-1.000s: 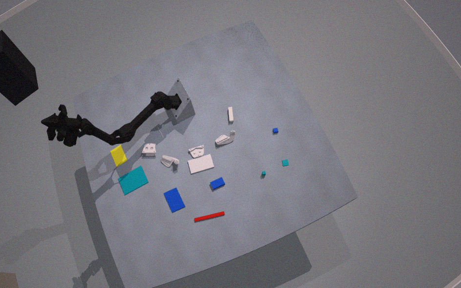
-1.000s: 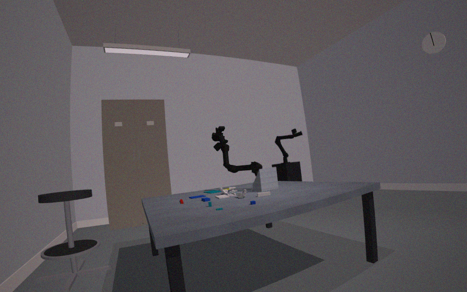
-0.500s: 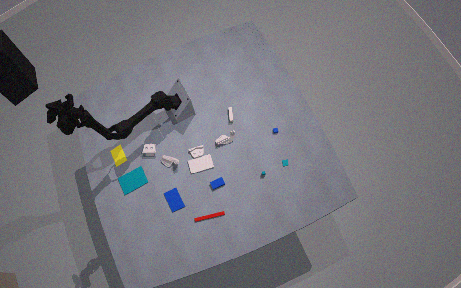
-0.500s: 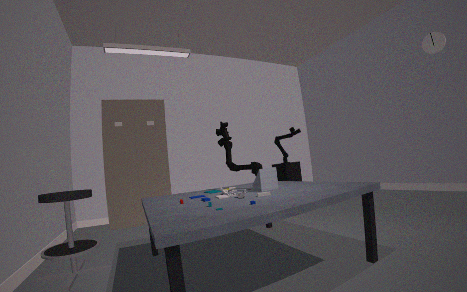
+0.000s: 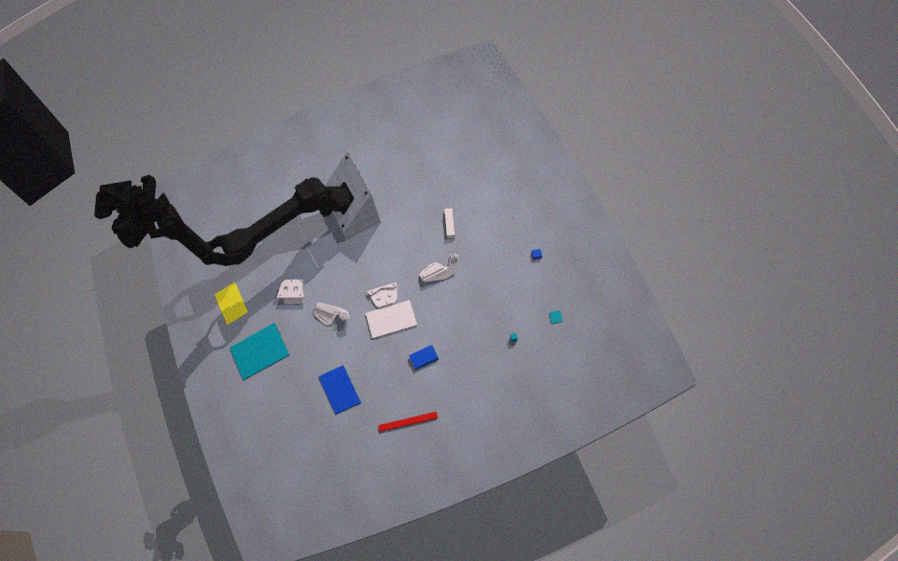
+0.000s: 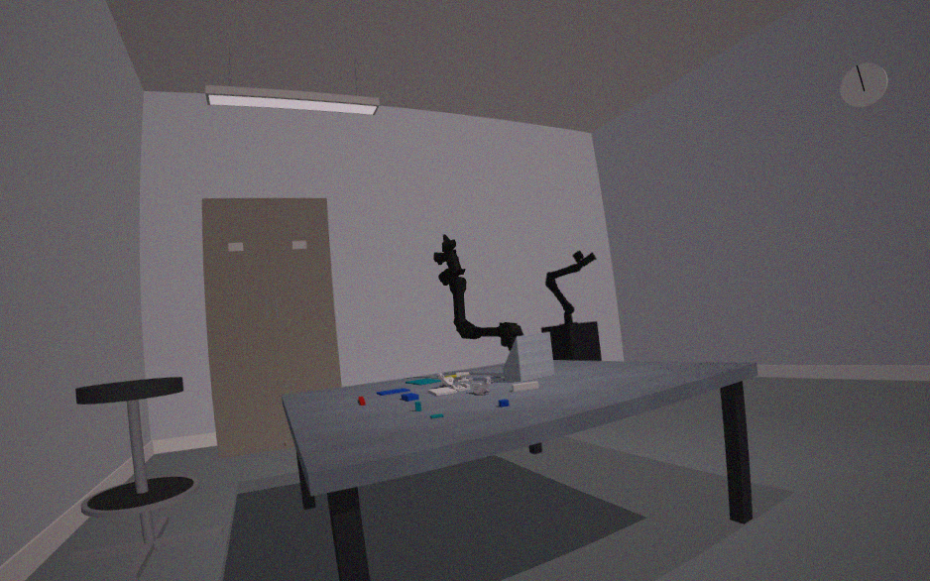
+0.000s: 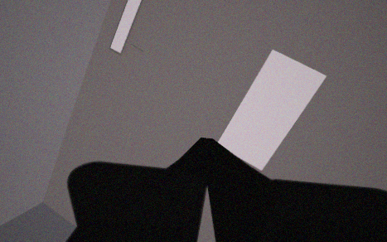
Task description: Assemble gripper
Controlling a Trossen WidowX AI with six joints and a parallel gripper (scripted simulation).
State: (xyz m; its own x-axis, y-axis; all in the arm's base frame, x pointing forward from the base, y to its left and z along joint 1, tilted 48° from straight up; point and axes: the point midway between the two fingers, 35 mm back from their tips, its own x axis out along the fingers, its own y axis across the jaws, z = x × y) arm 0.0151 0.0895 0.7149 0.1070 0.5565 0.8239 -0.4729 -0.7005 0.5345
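Observation:
My gripper (image 6: pixel 446 238) (image 7: pixel 205 144) is shut, its fingertips touching with nothing between them. It is raised high, away from the parts, and the wrist view looks at the ceiling. In the top view, one white jaw (image 5: pixel 327 313) lies left of centre and the other white jaw (image 5: pixel 434 272) lies to the right, apart from it. A white part with two round marks (image 5: pixel 291 289) stands at the left. Another white part with two small bumps (image 5: pixel 383 297) lies between the jaws. Which of these two is the gripper base and which the housing plate is too small to tell surely.
A white slab (image 5: pixel 391 320) lies beside the bumped part, and a white bar (image 5: pixel 449 223) farther back. A yellow plate (image 5: pixel 231 302), teal plate (image 5: pixel 258 350), blue plate (image 5: pixel 340 389), blue block (image 5: pixel 424 357) and red bar (image 5: pixel 407 422) lie around. The arm's grey mount (image 5: pixel 358 217) stands behind.

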